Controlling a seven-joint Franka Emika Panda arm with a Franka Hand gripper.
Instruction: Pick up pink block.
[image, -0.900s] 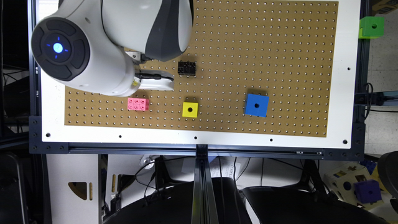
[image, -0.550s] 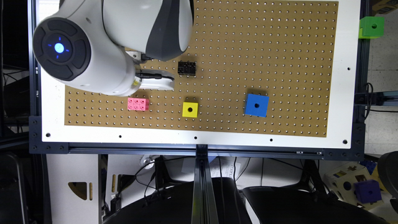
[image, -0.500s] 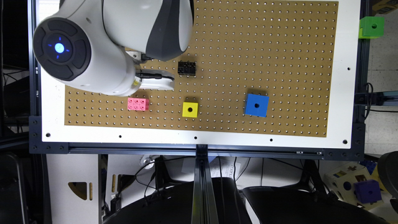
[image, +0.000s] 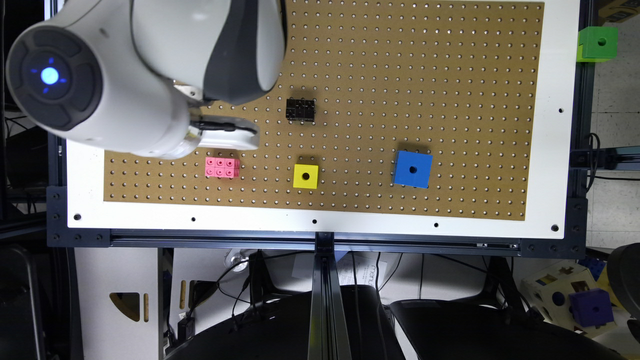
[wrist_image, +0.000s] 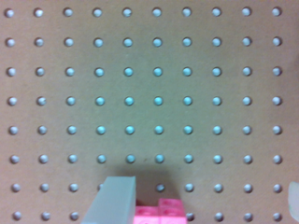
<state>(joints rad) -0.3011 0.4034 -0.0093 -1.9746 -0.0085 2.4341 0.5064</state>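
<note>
One pink block (six studs) lies on the pegboard just below the gripper; its fingers stand apart, one beside the block. One black brick, one yellow cube, one blue cube.

The arm is built of smooth, glossy white shells with rounded, bulbous joints. One joint ends in a dark grey circular cap, ringed by segmented panels, with a small glowing blue light at its centre. A dark grey band curves between two white shells further along the arm. A short black cable runs beneath the white casing toward the gripper, whose body is a rounded white block. In the wrist view, one finger appears as a pale grey-green, flat-faced wedge with straight edges.
</note>
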